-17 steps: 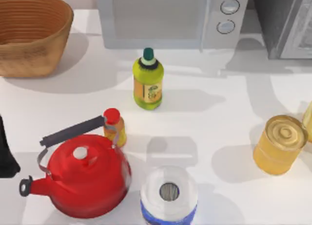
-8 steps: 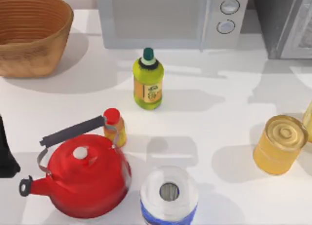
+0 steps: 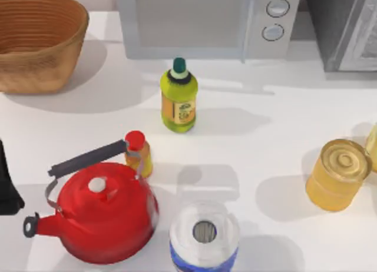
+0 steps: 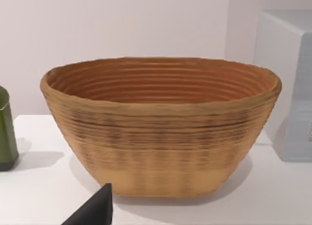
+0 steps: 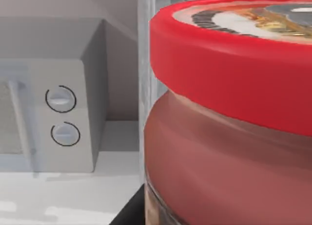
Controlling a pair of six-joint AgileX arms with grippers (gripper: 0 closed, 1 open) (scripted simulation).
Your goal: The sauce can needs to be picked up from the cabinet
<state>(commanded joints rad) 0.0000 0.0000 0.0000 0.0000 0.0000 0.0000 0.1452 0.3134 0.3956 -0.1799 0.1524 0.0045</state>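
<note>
The sauce can (image 5: 229, 137) sits very close in the right wrist view, with a red round top, a printed label and a reddish-brown body. One dark finger (image 5: 127, 213) of my right gripper lies against its lower side, and the gripper looks shut on it. A grey edge of the cabinet (image 5: 146, 49) rises just behind the can. From above, the dark grey cabinet (image 3: 339, 25) stands at the back right with its lighter door (image 3: 366, 42). My left arm (image 3: 7, 183) is parked at the left edge of the table.
A white microwave (image 3: 206, 22) stands at the back centre and a woven basket (image 3: 38, 39) at the back left. On the table are a green bottle (image 3: 178, 98), a small red-capped bottle (image 3: 137, 153), a red kettle (image 3: 100, 216), a paper roll (image 3: 204, 236) and a yellow-gold can (image 3: 337, 175).
Shadows on the right side of the table have shifted and faded near the cabinet. Nothing standing on the table has moved, and the left arm is still.
</note>
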